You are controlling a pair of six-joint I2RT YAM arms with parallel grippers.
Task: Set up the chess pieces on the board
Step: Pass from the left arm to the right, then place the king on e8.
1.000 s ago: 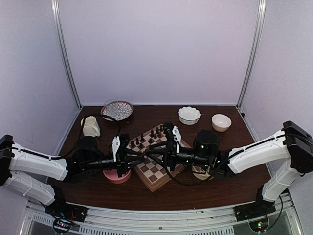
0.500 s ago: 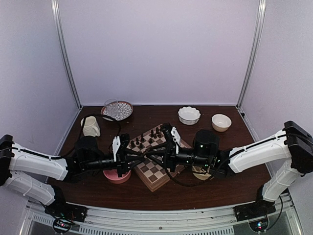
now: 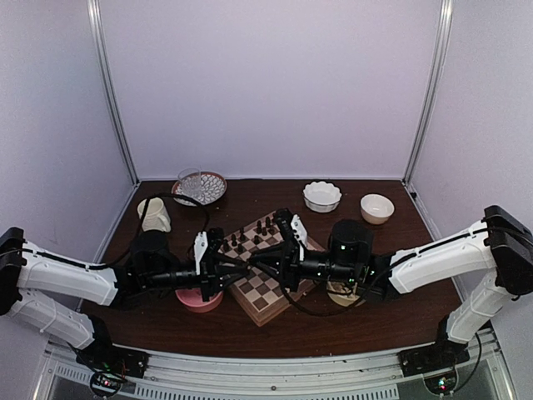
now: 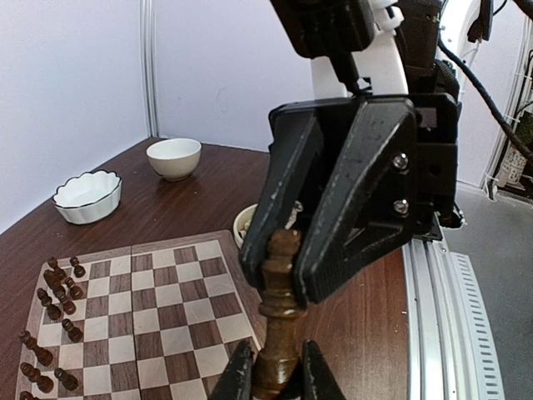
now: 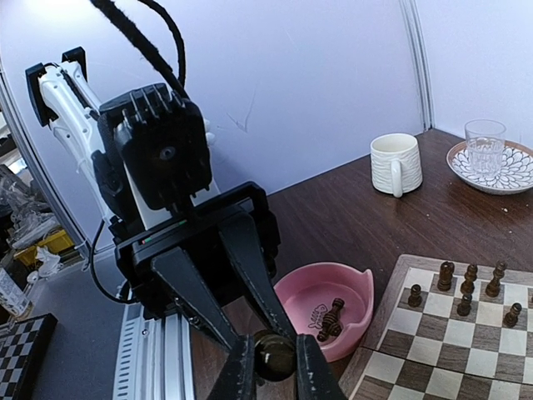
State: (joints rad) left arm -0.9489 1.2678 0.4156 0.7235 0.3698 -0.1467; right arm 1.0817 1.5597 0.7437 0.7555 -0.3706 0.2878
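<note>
Both grippers meet over the left part of the board [image 3: 268, 293]. My left gripper [image 4: 277, 379] is shut on the base of a tall dark brown chess piece [image 4: 279, 317]. My right gripper [image 5: 275, 368] closes round the other end of the same piece [image 5: 275, 353], so both hold it. In the top view the left gripper [image 3: 235, 268] and the right gripper [image 3: 255, 268] almost touch tip to tip. Several dark pieces [image 3: 254, 232] stand in two rows along the board's far left side [image 4: 54, 292]. Another dark piece [image 5: 331, 320] lies in the pink bowl [image 5: 287, 293].
The pink bowl [image 3: 198, 300] sits left of the board under my left arm. A white mug [image 3: 154, 215] and a glass on a patterned plate [image 3: 200, 187] stand at the back left. A scalloped white bowl [image 3: 321, 196] and a cream bowl [image 3: 376, 207] stand at the back right. Another bowl [image 4: 243, 223] sits by the board's right side.
The two grippers have hardly moved, but the right one has closed its fingers further. The piece stays between them.
</note>
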